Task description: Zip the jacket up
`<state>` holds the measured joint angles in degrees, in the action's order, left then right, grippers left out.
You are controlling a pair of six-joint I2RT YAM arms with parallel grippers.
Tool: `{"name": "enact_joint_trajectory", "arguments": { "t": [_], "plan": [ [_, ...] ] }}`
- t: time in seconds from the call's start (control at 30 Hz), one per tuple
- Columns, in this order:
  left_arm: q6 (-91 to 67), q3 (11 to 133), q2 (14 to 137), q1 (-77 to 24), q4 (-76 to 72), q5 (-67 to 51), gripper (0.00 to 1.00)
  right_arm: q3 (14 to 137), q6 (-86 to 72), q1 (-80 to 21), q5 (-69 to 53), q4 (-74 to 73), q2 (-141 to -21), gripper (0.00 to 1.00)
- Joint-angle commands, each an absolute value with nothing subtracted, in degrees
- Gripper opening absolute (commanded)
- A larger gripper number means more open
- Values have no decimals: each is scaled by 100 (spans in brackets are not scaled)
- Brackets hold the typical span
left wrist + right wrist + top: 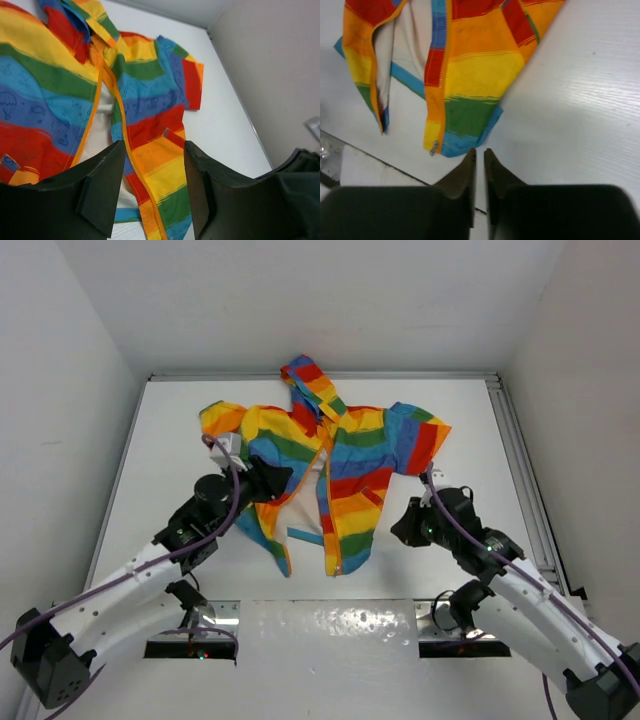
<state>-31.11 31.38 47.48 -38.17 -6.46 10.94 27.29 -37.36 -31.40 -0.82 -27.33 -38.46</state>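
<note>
Rainbow-striped fabric is spread flat on the white table [170, 440]. The jacket [345, 465] is located at mid-table, front side up, between the two arms. Its long axis is run from the near edge to the far edge, slightly slanted. The hood [305, 375] is pointed at the far wall and the hem toward the arm bases.

The orange zipper edges are close together under the collar and spread apart toward the hem. Pale lining is exposed between them, so the front is not yet closed. The slider [434, 148] is seen at the hem end of the panel nearer the right arm.

The left gripper [154, 167] is held over the other panel, jaws half open and empty. It is judged to be placed for steadying that side. The right gripper [479, 153] is held just off the hem corner, jaws all but closed, with nothing between them. It is judged to be positioned for approaching the slider.
</note>
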Motion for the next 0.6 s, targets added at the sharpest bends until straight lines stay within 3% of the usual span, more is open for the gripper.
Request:
{"name": "enact_joint_trajectory", "arguments": {
  "t": [0.0, 0.03, 0.13, 0.2, 0.23, 0.3, 0.33, 0.47, 0.57],
  "plan": [
    [-3067, 3304, 4334, -3823, -353, 1309, 48, 2637, -4043, -3383, -457, -2304, -3884, 5],
    [-3093, 3261, 4142, -3823, -265, 1344, 48, 2576, -4086, -3523, -474, -2181, -4015, 0],
    [-3199, 2945, 3605, -3823, -44, 1423, 42, 2777, -4113, -4418, -11, -1951, -4665, 0],
    [-3269, 2839, 3367, -3823, 9, 1502, 33, 2935, -4157, -5181, 734, -1846, -5069, 0],
    [-3235, 2839, 3218, -3823, 252, 1546, 21, 3101, -4166, -5403, 877, -1759, -5289, 0],
    [-3260, 2804, 3129, -3832, 526, 1547, 11, 3277, -4201, -5929, 1246, -1582, -5904, 0],
    [-3278, 2760, 3129, -3823, 580, 1547, 1, 3444, -4210, -6115, 1405, -1556, -6106, 0],
    [-3384, 2672, 3313, -3832, 896, 1442, 0, 3586, -4421, -6705, 1828, -1189, -6819, 0],
    [-3524, 2321, 3252, -3832, 801, 1196, 0, 3480, -4605, -6732, 1592, -653, -7153, 15]
  ]
}}
